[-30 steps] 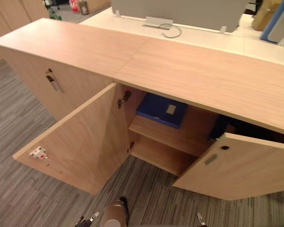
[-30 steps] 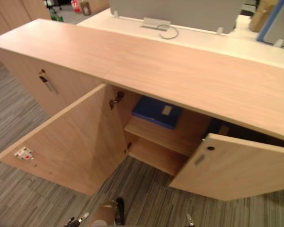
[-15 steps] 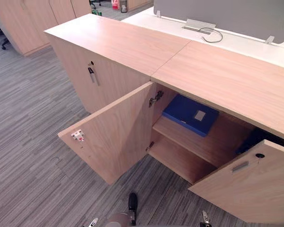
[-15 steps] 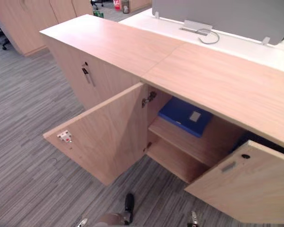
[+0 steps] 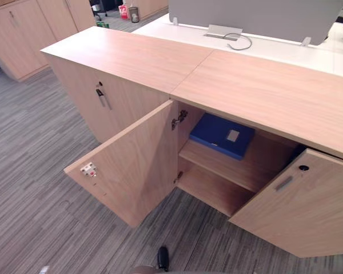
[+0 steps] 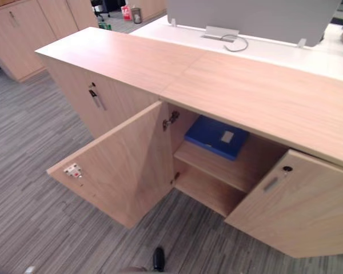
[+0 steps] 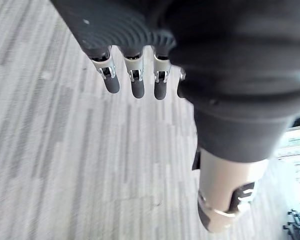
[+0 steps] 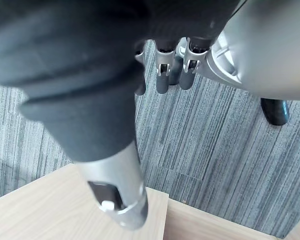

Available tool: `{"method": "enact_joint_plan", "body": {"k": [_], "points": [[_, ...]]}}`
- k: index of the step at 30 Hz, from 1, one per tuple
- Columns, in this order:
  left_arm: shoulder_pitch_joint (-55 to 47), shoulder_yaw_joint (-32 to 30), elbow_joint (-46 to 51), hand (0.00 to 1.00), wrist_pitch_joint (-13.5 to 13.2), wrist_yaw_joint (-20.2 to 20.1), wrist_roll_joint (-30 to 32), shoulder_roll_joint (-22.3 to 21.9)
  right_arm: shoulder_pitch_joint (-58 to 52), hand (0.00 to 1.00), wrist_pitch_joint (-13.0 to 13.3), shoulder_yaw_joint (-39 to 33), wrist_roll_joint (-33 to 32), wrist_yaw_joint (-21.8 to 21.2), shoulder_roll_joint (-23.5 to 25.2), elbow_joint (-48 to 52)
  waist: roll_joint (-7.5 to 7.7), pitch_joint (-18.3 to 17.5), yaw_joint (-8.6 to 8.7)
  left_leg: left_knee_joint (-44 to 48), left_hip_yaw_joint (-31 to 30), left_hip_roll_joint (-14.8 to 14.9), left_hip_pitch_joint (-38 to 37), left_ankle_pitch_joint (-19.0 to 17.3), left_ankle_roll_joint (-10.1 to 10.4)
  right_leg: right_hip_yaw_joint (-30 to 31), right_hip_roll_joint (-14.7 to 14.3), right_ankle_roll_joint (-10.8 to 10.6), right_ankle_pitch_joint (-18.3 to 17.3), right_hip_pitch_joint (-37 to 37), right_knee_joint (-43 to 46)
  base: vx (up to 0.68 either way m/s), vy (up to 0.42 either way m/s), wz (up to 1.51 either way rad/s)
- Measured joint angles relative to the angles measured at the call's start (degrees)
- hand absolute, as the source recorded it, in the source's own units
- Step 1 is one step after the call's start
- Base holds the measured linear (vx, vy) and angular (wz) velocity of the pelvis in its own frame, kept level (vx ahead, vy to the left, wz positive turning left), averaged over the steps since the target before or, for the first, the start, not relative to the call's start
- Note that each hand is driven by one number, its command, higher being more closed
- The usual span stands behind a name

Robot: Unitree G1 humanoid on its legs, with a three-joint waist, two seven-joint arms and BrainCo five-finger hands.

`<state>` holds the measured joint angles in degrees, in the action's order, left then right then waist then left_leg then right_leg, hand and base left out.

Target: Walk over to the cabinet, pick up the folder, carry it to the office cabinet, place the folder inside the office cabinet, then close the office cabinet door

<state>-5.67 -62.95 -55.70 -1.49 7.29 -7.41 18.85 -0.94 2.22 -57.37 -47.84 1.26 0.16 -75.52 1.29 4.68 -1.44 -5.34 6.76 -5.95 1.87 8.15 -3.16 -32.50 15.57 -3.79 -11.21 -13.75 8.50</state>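
Observation:
A blue folder (image 5: pixel 220 134) with a small white label lies flat on the upper shelf (image 5: pixel 234 171) inside the low wooden office cabinet (image 5: pixel 246 85). The cabinet's left door (image 5: pixel 134 165) swings wide open toward me. Its right door (image 5: pixel 300 211) stands partly open, hiding the right side of the inside. My left hand (image 7: pixel 132 80) hangs over the carpet, fingers relaxed and holding nothing. My right hand (image 8: pixel 161 80) also hangs open and bare, above carpet and a pale wooden edge.
A second cabinet (image 5: pixel 86 91) with a shut door and a metal handle (image 5: pixel 102 97) adjoins on the left. Behind runs a white desk (image 5: pixel 308 51) with a grey partition (image 5: pixel 257 11). More wooden cabinets (image 5: pixel 23 25) stand at the far left. Striped grey carpet (image 5: pixel 40 171) lies in front.
The whole picture has shifted, so the camera has moved: the cabinet now sits further right and a little further off. Folder and left door keep their places, but the right door has swung further shut.

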Motion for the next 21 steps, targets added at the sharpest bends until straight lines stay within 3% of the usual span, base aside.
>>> {"method": "enact_joint_plan", "body": {"k": [2,5,9,13,21], "points": [[1.3,-1.2,0.6,0.0,0.5,-0.5,2.6,6.3,0.0,0.0,-0.6,0.0,0.8,-0.8,0.0,0.0,0.41,-0.7,-0.06,0.0,0.2,0.6,-0.5,-0.4,0.5,0.2,-0.1,0.1,0.1,0.3,1.1,0.03,-0.018,-0.12],[3.5,1.3,7.7,0.0,1.2,-0.9,5.9,9.5,0.0,0.0,-1.1,0.3,1.1,-1.7,0.2,0.9,0.55,-1.4,-0.23,0.0,0.6,1.2,-0.9,-0.8,1.0,0.4,-0.4,0.1,0.1,0.6,2.2,0.03,-0.023,-0.08],[3.9,11.2,20.8,0.0,1.6,-0.6,14.0,9.5,-1.0,0.0,-1.3,4.5,1.8,-2.4,0.4,1.8,0.4,-2.0,-0.63,0.0,0.9,2.0,-1.3,-0.5,1.3,1.4,-1.1,0.2,0.2,0.6,2.2,0.02,-0.025,-0.06],[3.2,23.7,27.2,0.0,1.6,0.1,21.9,8.2,-2.4,0.0,-1.8,7.6,2.1,-2.9,0.9,3.3,-0.06,-2.2,-1.25,0.0,0.7,2.7,-3.0,-0.4,1.6,1.6,-1.5,0.4,0.3,-0.6,2.8,0.01,-0.027,-0.07],[1.0,47.2,28.2,0.0,0.6,-1.6,31.6,1.6,-3.5,0.0,-2.1,12.1,5.9,-3.3,0.4,4.0,-0.47,-2.2,-1.05,-0.1,0.7,3.2,-3.5,-0.9,2.5,1.5,-2.4,0.4,0.3,-1.8,0.9,0.0,-0.008,-0.02]]}}
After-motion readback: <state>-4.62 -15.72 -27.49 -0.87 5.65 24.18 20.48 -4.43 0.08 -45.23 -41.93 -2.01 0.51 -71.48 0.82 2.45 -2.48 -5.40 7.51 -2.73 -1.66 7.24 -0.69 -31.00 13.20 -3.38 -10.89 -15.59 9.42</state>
